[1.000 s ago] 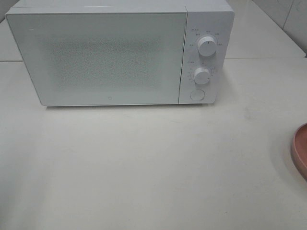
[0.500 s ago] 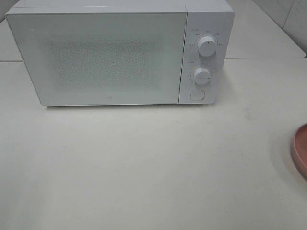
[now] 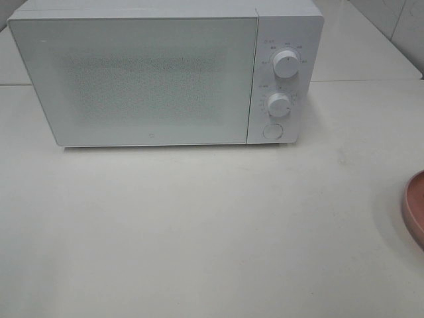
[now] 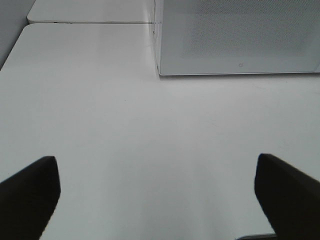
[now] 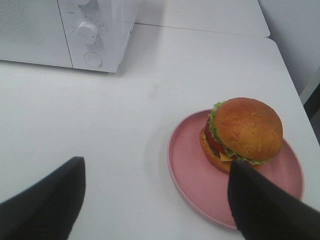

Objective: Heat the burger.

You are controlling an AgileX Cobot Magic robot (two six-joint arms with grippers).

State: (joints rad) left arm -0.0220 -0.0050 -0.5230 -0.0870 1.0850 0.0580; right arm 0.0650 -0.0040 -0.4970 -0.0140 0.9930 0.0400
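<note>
Both claws, left claw [image 4: 157, 200] and right claw [image 5: 155, 200], hover spread and empty above the surface [image 3: 199, 232]; burger [image 5: 245, 132] sits on pink plate [image 5: 192, 167], microwave [image 3: 152, 73] door closed.

The high camera looked down at the microwave [image 3: 165, 73] front; both wrist cameras faced it low over the worktop [image 3: 199, 225].

- The white counter [image 3: 199, 232] carries everything, a seam running across it behind.
- A white microwave [image 3: 159, 73] stands on it toward the back (door closed).
- A pink plate [image 5: 200, 185] lies at the counter's right edge, well apart from the microwave.
</note>
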